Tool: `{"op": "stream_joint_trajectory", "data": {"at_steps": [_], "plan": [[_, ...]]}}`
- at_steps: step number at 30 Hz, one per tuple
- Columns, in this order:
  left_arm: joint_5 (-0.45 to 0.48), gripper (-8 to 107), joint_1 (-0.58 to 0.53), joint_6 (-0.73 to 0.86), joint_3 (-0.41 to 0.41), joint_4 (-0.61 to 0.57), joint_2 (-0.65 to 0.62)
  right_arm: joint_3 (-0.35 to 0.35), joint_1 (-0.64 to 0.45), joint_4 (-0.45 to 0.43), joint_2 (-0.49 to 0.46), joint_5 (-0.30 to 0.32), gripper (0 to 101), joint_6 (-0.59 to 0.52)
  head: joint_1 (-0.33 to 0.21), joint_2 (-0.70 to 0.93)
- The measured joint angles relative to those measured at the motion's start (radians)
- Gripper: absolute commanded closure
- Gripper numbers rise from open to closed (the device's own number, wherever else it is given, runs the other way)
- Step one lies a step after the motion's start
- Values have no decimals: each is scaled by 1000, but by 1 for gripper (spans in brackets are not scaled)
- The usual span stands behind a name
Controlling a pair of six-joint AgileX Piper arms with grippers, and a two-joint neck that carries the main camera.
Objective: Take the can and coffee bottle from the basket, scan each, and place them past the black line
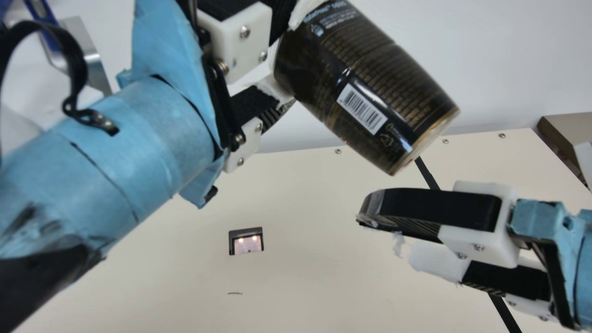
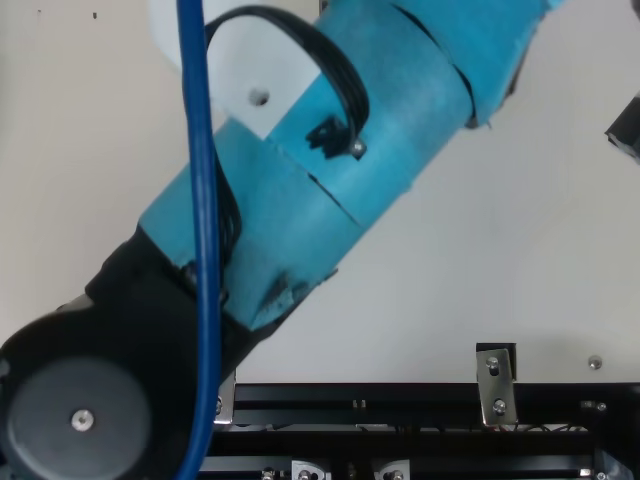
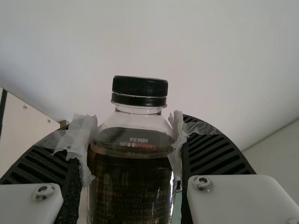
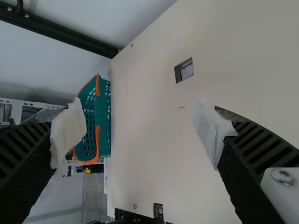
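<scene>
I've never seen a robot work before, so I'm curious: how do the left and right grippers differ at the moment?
The left gripper is closed on the coffee bottle; the right gripper is open and empty. In the main view, the left gripper points rightward, the right gripper leftward. Both have black ribbed fingers with frayed white wrapping at the tips.

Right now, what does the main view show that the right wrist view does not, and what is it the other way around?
Main view: the coffee bottle tilted in the left gripper, its barcode toward the camera, and the black line.
Right wrist view: the green basket with orange parts, beyond the table edge.
Both: the cream table, the small scanner window in it, and the right gripper, fingers apart.
</scene>
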Motion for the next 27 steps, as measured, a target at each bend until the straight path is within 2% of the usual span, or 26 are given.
{"op": "stream_joint_trajectory", "data": {"at_steps": [5, 27], "plan": [[8, 89, -10, -43, 0, 16, -9, 0, 0, 0, 0, 0, 0, 0, 0, -5], [3, 89, -8, -41, 2, 21, -9, 0, 0, 0, 0, 0, 0, 0, 0, -5]]}}
